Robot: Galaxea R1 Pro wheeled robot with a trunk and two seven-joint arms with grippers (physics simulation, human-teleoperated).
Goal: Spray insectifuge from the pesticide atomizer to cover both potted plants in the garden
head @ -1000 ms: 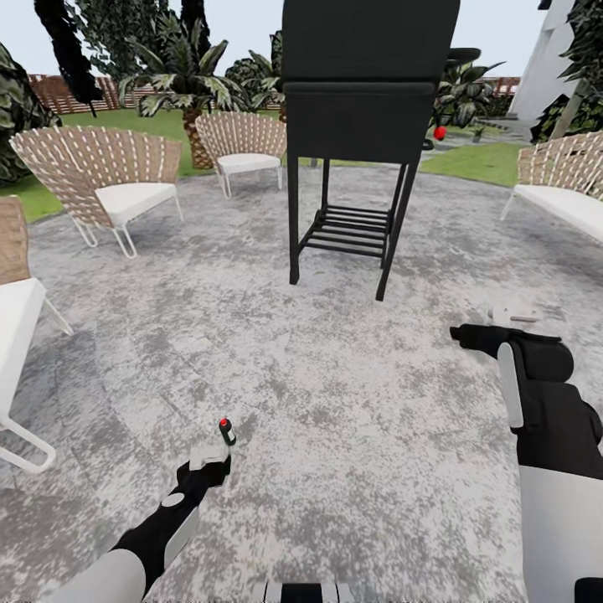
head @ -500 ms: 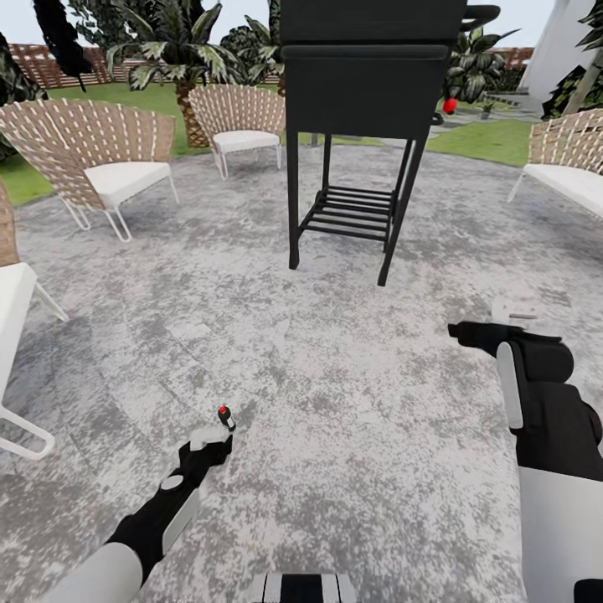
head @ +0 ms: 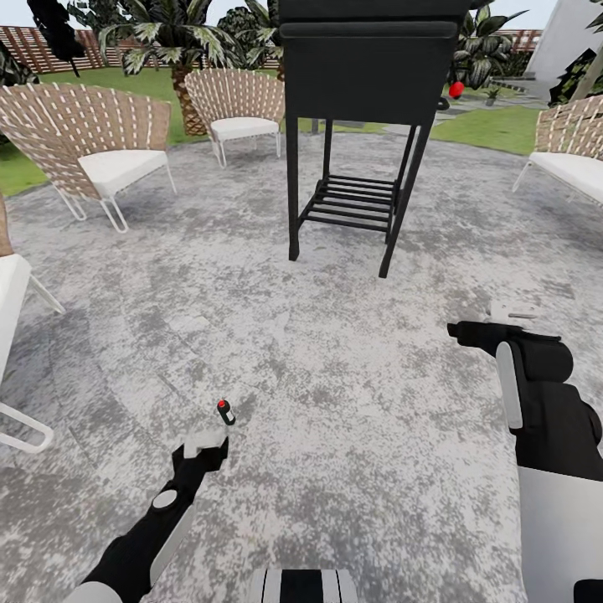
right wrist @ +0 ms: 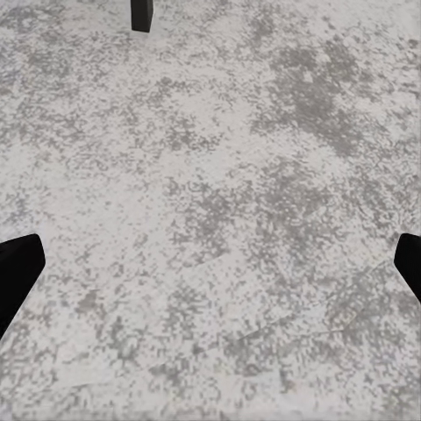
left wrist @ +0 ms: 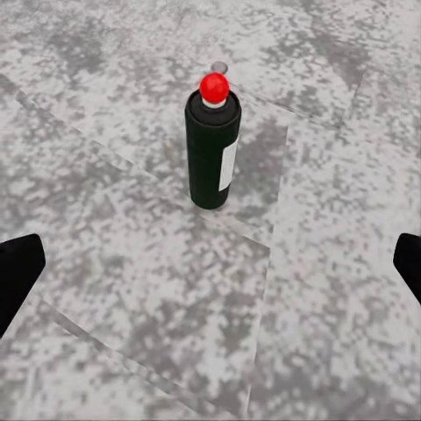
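Pesticide atomizer [left wrist: 212, 149] stands upright on the stone patio [head: 352, 402], just ahead of the left gripper [head: 205, 442], whose jaws are spread wide and empty. Likely light, rigid, smooth: grip mid-body, below the red tip [left wrist: 214, 86].

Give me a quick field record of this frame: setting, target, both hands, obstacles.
setting: grey stone patio, lawn and fence beyond
target: pesticide atomizer, upright on the patio, red tip up, not held
left hand: open, fingers wide, just short of the atomizer
right hand: open, empty, over bare patio
obstacles: black grill stand ahead; wicker chairs at left and right
potted plants: cannot pick out
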